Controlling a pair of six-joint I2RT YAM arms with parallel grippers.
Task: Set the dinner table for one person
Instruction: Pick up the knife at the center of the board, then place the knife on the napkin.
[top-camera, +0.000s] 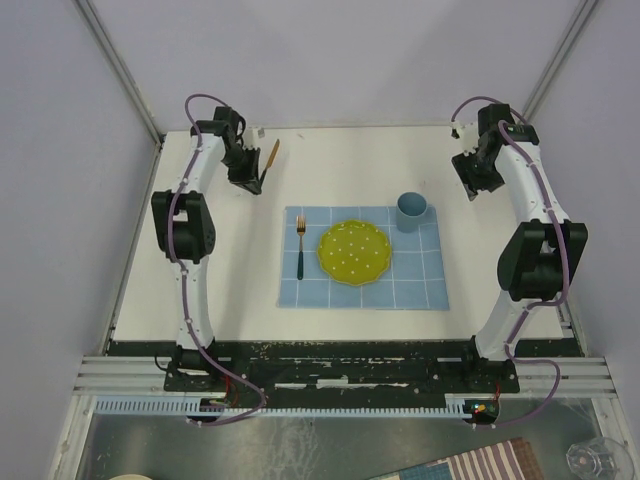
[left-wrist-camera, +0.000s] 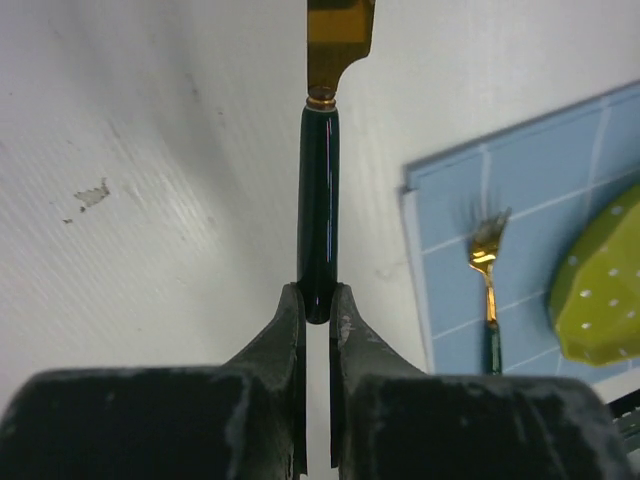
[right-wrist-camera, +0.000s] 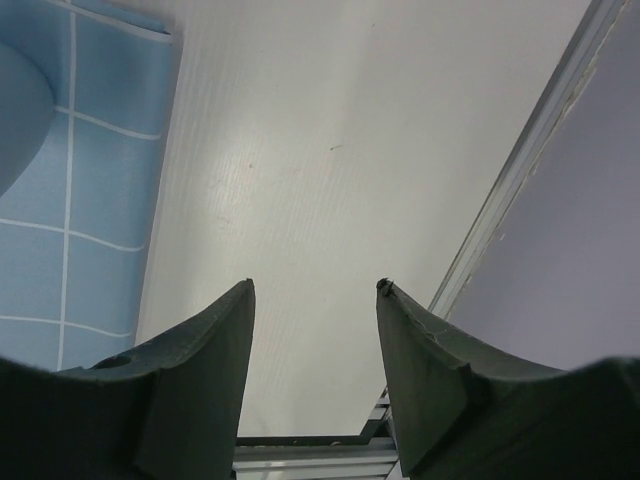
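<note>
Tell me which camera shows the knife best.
Left wrist: the knife fills the centre, its dark handle pinched in the left pincer, though the gold blade is cropped. Top external shows it tiny. Right wrist shows none of it.

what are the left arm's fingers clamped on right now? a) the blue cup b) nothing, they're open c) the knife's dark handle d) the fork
C: in the left wrist view the left fingers are shut on the end of the knife handle, while the fork lies free on the placemat beside the plate.
</note>
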